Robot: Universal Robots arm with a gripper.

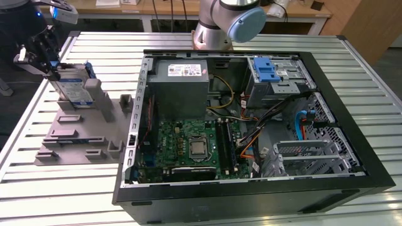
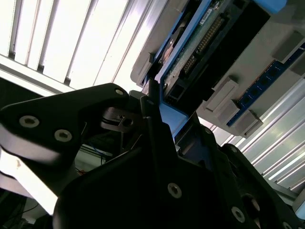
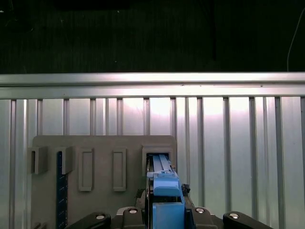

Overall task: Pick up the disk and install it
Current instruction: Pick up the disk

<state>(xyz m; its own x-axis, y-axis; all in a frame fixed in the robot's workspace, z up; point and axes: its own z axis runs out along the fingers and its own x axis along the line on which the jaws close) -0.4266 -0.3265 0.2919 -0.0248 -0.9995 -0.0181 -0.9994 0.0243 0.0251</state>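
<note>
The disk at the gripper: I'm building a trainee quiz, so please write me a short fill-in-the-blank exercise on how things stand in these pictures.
1. The disk stands ___ in a slot of the grey fixture.
2. The gripper is shut on the disk's ___ plastic handle.
3. In the exterior view, the fixture lies to the ___ of the open computer case.
Missing words: upright; blue; left.
</note>
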